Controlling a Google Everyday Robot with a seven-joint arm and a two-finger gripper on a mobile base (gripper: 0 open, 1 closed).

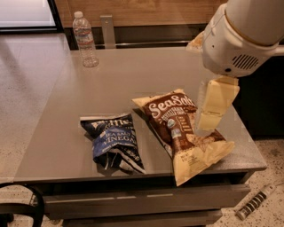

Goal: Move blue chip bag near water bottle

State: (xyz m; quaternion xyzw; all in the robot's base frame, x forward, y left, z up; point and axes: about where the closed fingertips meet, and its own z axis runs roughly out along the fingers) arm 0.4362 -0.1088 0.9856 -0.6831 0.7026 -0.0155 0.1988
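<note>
The end effector [211, 111] hovers at right above the brown bag [186, 133], its grip impossible to tell; the blue chip bag [113, 142] lies lower center, the water bottle [85, 40] upper left.

We see a table [133, 71] with a smooth, matt grey top that takes a soft sheen toward the upper left of the frame. The blue chip bag [113, 142], lower centre, is crinkled foil, glossy along its creases. The brown bag [184, 133] beside it looks like a duller, wrinkled film. The water bottle [84, 40], upper left, is clear ribbed plastic. The end effector [208, 119], centre right above the brown bag, looks like smooth cream plastic, hanging under a white plastic arm shell [242, 33]. Along the top runs a wood-grain panel [155, 11]. The floor [22, 88] at left is speckled and polished.
</note>
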